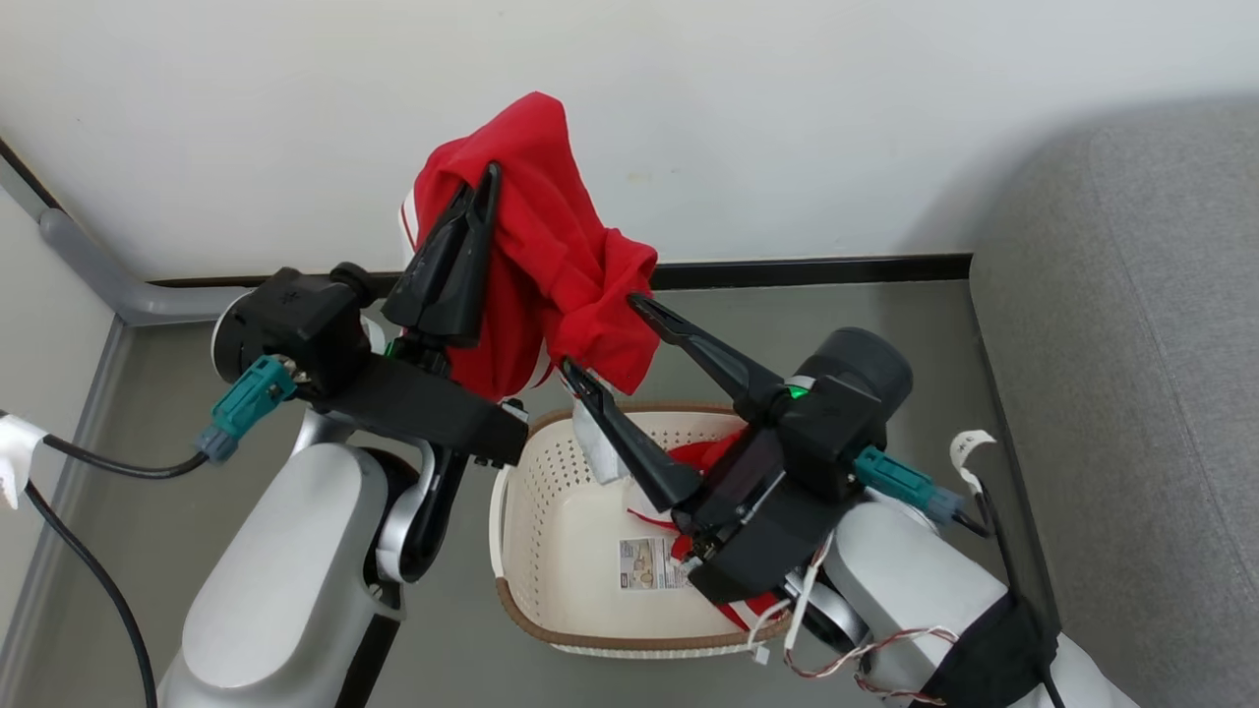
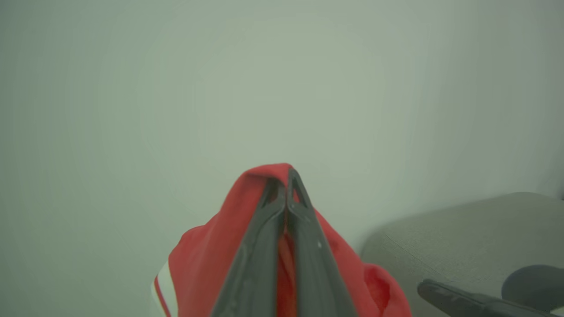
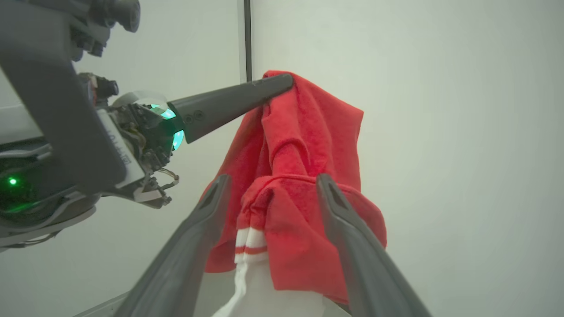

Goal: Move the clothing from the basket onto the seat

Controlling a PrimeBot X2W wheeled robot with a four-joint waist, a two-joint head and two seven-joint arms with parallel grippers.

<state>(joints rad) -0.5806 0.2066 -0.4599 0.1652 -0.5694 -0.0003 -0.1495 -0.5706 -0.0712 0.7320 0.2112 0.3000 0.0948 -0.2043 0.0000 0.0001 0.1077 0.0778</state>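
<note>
Head view: holding the red garment point(image 1: 551, 256) high against the wall point(image 1: 836, 118) in the left gripper point(image 1: 489, 179), jaws pinched tight on a fold near the top, well above the basket point(image 1: 536, 600); hanging in loose folds from that one pinch, lower hem dangling just over the far rim; straddling that lower hem with the right gripper point(image 1: 602, 334), spread wide, one finger on either side of the cloth, not closed on anything; brushing the fabric or just clear of it, cannot tell which. Down in the basket, beside the paper sticker point(image 1: 649, 562): a second red garment point(image 1: 703, 454), partly hidden behind the right wrist. Off to the right, close by the basket: the grey sofa point(image 1: 1131, 344). Judging by the drape: light, soft, utterly limp; bound to swing and sag in transit; not fragile, and unlikely to slip from a firm pinch. Best taken at a bunched fold or the thick white-striped hem, never a single thin layer; worth closing the right on that hem, to share the load and keep the tail off the rim on the way across.
</note>
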